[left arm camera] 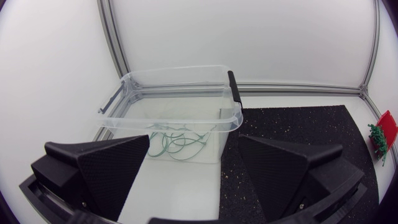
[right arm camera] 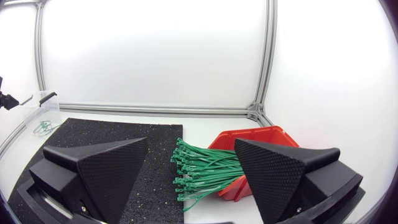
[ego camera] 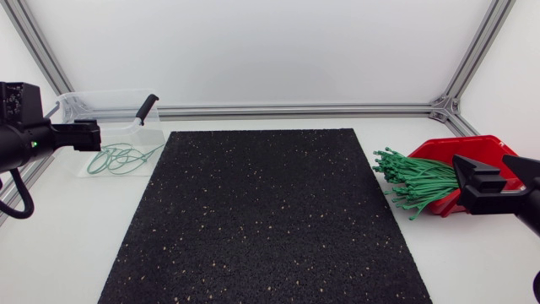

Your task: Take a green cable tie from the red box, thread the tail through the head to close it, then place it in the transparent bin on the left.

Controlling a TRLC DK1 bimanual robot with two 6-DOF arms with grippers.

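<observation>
Cable ties [ego camera: 418,179] beside open right claw [ego camera: 481,169]; left claw [ego camera: 94,137] open, facing bin [ego camera: 84,97]

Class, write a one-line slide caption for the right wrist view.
Open right gripper facing green cable ties that spill from the red box toward the black mat.

Right end effector [ego camera: 467,176] covers the right part of the red box [ego camera: 439,150] at the bench's right edge; tails of the green cable ties [ego camera: 413,180] are hidden inside it. Looped ties [ego camera: 123,157] in the transparent bin [ego camera: 80,103] tangle, count unreadable. Left wrist view: red box is a sliver, clipped by the frame. Front edge of the black mat [ego camera: 261,219] is cropped.
</observation>
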